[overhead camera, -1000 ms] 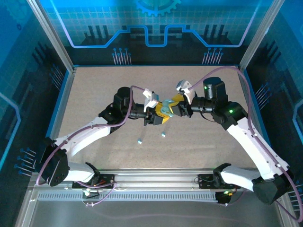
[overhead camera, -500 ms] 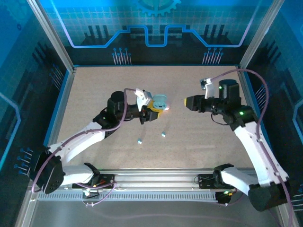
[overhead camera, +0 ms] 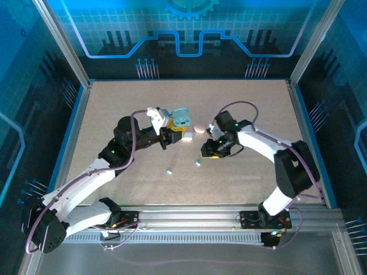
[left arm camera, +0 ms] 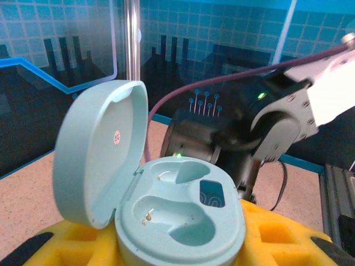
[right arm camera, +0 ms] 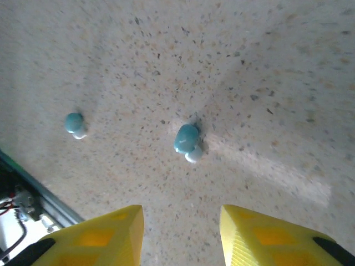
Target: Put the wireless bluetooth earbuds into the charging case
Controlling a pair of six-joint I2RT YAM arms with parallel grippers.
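Beneath parted right claw (right arm camera: 180, 233), blue earbud (right arm camera: 187, 142), another earbud (right arm camera: 74, 123) aside, left claw (overhead camera: 172, 135) clamping open case (left arm camera: 177, 216), pink case (overhead camera: 199, 128) nearby

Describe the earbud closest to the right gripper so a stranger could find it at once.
On the tan table, two light blue earbuds lie apart, nearer the arm bases than the open charging case. The right-hand earbud sits just beyond the right gripper and its open yellow fingers. The left-hand earbud lies alone farther left.
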